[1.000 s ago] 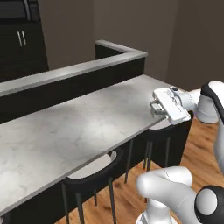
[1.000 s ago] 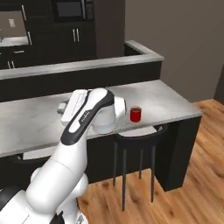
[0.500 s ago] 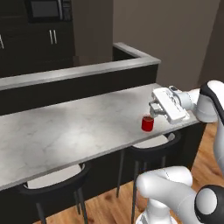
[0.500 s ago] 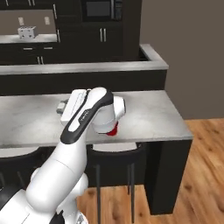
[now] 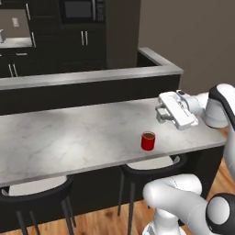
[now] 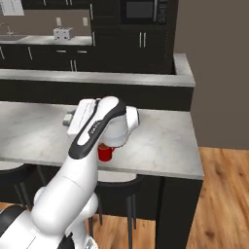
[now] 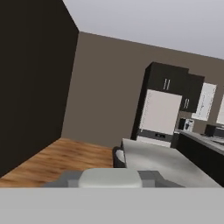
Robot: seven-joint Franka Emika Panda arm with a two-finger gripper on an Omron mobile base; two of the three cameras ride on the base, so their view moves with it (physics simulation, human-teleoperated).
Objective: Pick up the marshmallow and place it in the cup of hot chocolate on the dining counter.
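Left base view: my claw (image 5: 159, 114) hovers over the dining counter (image 5: 69, 137) near its right end, above the cup of hot chocolate (image 5: 148, 140) by the front edge; whether my claw is apart or together, I cannot tell.

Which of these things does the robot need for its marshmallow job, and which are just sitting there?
For the job:
- red cup of hot chocolate
- dining counter
- gripper
No marshmallow can be made out.

Just there:
- stools
- microwave
- toaster
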